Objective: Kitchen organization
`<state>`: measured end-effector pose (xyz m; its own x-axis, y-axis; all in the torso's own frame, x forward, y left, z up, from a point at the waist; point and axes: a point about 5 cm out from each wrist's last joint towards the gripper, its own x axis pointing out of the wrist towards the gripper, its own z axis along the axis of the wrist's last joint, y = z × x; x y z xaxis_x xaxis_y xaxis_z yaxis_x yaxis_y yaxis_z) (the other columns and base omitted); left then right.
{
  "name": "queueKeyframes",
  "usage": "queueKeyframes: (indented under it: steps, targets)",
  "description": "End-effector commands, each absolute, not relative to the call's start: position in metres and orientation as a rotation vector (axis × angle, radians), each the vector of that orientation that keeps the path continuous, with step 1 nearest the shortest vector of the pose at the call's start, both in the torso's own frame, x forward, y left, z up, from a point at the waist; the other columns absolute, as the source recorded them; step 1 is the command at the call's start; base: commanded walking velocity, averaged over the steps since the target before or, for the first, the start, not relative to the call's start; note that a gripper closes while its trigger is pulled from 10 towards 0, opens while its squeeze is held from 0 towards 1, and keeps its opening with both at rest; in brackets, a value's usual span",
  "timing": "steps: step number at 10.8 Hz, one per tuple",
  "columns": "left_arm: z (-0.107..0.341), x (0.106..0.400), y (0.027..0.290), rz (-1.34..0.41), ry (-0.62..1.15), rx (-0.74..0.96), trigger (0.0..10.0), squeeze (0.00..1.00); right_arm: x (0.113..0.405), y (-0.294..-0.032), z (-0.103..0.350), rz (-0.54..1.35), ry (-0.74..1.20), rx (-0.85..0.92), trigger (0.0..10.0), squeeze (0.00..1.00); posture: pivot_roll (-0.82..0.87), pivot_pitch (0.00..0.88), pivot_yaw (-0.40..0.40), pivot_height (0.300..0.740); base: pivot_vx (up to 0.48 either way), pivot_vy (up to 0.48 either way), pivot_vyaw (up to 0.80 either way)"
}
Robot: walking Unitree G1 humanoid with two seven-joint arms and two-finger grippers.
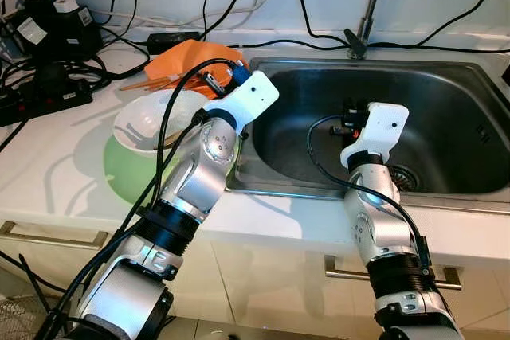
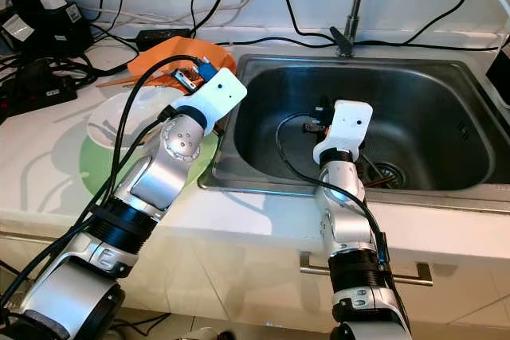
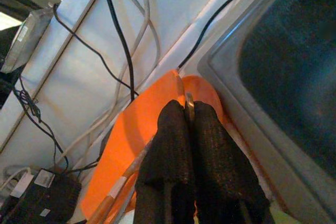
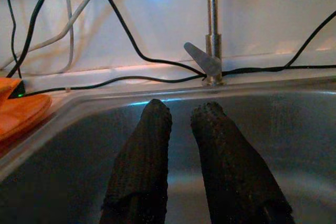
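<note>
Left end effector [image 3: 189,129] hovers over the orange cloth [image 1: 191,60] at the bench's back, beside the sink's [image 1: 446,85] left rim, fingers pinched on what looks like a thin metal utensil, though only a sliver shows. Right end effector [image 4: 181,129] hangs inside the sink, slightly parted and holding nothing. A white bowl [image 1: 143,121] sits on a green plate [image 1: 119,177] near the front edge. Best lift straight up, clear of the cloth.

White bowl [image 1: 150,121] atop green plate [image 1: 119,171].
</note>
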<state>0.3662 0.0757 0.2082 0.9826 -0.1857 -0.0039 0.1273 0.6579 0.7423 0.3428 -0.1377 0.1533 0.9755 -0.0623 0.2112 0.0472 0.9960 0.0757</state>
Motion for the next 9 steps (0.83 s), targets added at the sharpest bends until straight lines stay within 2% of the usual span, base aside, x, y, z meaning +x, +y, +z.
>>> queueKeyframes:
  steps: [1,2,3,4,7,9]
  targets:
    - [0.218,0.367,0.079,-0.157,-0.097,0.836,0.0,0.0,0.346,-0.133,0.157,-0.047,-0.222,0.072,10.0,0.0,0.04,0.0,0.072,0.74,0.0,0.0,0.0]
    - [0.227,0.366,0.078,-0.147,-0.132,0.843,0.0,0.0,0.345,-0.133,0.157,-0.047,-0.223,0.076,10.0,0.0,0.04,0.0,0.069,0.74,0.0,0.0,0.0]
    - [0.236,0.364,0.075,-0.132,-0.182,0.852,2.4,0.0,0.344,-0.134,0.156,-0.047,-0.22,0.074,10.0,0.0,0.04,0.0,0.066,0.74,0.0,0.0,0.0]
    - [0.243,0.362,0.073,-0.123,-0.216,0.861,10.0,0.0,0.345,-0.135,0.156,-0.047,-0.22,0.071,10.0,0.0,0.04,0.0,0.065,0.74,0.0,0.0,0.0]
    - [0.254,0.357,0.07,-0.118,-0.291,0.881,10.0,0.0,0.346,-0.134,0.157,-0.047,-0.22,0.075,10.0,0.0,0.05,0.0,0.063,0.74,0.0,0.0,0.0]
    - [0.293,0.34,0.053,-0.128,-0.587,0.881,10.0,0.0,0.346,-0.137,0.156,-0.051,-0.217,0.069,10.0,0.0,0.05,0.0,0.063,0.74,0.0,0.0,0.0]
